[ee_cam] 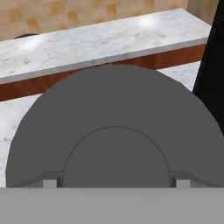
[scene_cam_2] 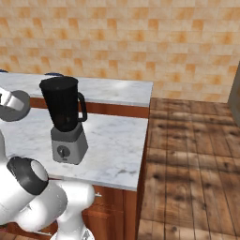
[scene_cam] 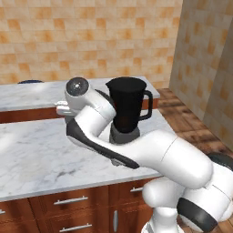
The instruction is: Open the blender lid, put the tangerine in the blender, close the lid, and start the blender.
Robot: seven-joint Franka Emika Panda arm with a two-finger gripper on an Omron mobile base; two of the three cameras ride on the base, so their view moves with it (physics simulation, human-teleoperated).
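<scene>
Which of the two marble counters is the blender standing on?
The blender stands on the nearer counter, with drawers below; the farther counter runs behind it.

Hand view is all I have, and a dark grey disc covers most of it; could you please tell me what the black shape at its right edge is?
Observer: That is the jar of the blender. The right base view shows it standing on its grey boxy base, with a round dial facing the robot.
Operator: Thank you. Where on the worktop does it stand?
Observer: It stands on the nearer marble counter, toward the counter's right end, and the jar's handle points to that end.
</scene>
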